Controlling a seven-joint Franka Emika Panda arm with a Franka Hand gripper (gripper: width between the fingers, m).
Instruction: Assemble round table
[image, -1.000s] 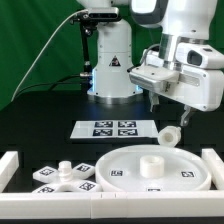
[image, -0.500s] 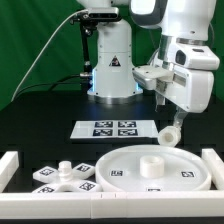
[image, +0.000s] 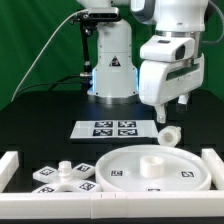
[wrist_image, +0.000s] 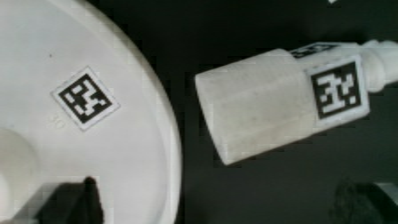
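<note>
The large rimmed round disc (image: 155, 168) lies flat at the front of the table, with a raised hub in its middle. The short cylindrical leg (image: 169, 135) lies on its side on the black table, just behind the disc's rim on the exterior view's right. The four-armed cross base (image: 62, 177) lies at the front on the exterior view's left. My gripper (image: 170, 110) hangs open and empty just above the leg. In the wrist view the tagged leg (wrist_image: 285, 95) lies beside the disc (wrist_image: 71, 100), farther up the picture than my dark fingertips (wrist_image: 71, 200); the gripper (wrist_image: 217, 205) touches neither.
The marker board (image: 115, 128) lies flat behind the disc. A white blocky border rail (image: 8, 165) runs along the front and both sides of the work area. The robot's base (image: 110, 70) stands at the back, with a black cable trailing to the left.
The wrist has turned, now sitting squarer above the leg. The leg, disc and base have not moved.
</note>
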